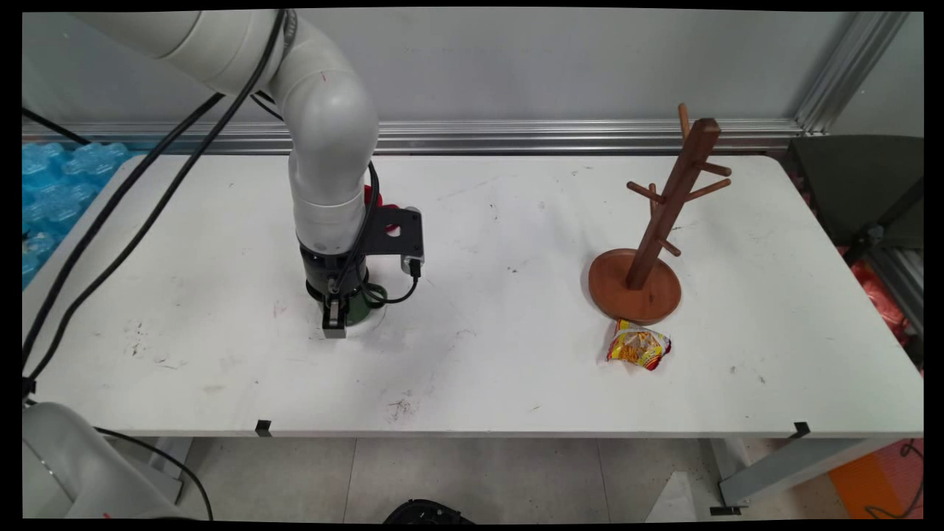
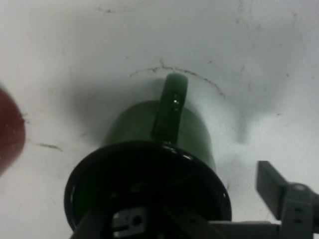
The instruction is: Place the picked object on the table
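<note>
— So, where is the gripper (image 1: 335,321) in the main view?

— Left of centre in the frame, lowered straight down to the white table (image 1: 516,354), right over a dark green mug (image 1: 361,310).

— Is the mug upright?

— Yes. In the hand view the green mug (image 2: 159,149) fills the lower middle of the frame, its round black mouth facing the camera and its handle (image 2: 170,107) pointing toward the top of the frame.

— And the fingers?

— One grey finger (image 2: 279,191) shows at the lower right of the hand view, outside the mug's wall and apart from it. The other seems to go down inside the mug's mouth, but it is dark there. The jaws look spread either side of the mug's wall, not pressed on it.

— Anything else close by?

— A red thing (image 2: 10,132) sits at the left edge of the hand view; in the main view a bit of red (image 1: 374,198) peeks out behind the arm. I cannot tell what it is.

— And the right half of the main view?

— A wooden mug tree (image 1: 664,221) on a round base, leaning a little, and just below it a yellow and red snack packet (image 1: 638,346) lying flat, nearly touching the base. Both are well apart from the gripper.
</note>
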`<state>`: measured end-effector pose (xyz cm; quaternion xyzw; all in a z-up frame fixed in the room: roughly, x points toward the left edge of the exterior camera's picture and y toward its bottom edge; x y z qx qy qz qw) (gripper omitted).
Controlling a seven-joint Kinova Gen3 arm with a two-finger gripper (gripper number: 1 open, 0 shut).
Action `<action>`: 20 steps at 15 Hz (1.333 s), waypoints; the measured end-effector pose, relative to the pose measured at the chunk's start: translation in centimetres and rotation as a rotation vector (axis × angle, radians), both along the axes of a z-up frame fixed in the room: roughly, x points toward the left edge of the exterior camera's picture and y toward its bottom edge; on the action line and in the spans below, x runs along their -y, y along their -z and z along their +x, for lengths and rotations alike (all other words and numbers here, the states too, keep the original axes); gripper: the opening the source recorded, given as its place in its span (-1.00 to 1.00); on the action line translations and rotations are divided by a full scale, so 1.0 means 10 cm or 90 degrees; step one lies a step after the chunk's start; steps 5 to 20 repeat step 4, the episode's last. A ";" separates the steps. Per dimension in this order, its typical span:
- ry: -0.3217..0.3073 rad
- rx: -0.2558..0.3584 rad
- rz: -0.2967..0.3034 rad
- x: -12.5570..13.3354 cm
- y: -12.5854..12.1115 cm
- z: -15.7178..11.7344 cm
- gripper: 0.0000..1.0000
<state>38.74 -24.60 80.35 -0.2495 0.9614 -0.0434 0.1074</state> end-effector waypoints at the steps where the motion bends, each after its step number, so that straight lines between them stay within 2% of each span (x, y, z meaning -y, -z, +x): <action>1: 0.001 -0.001 -0.001 0.00 0.00 0.00 1.00; 20: 0.007 -0.008 -0.006 0.00 -0.03 0.01 1.00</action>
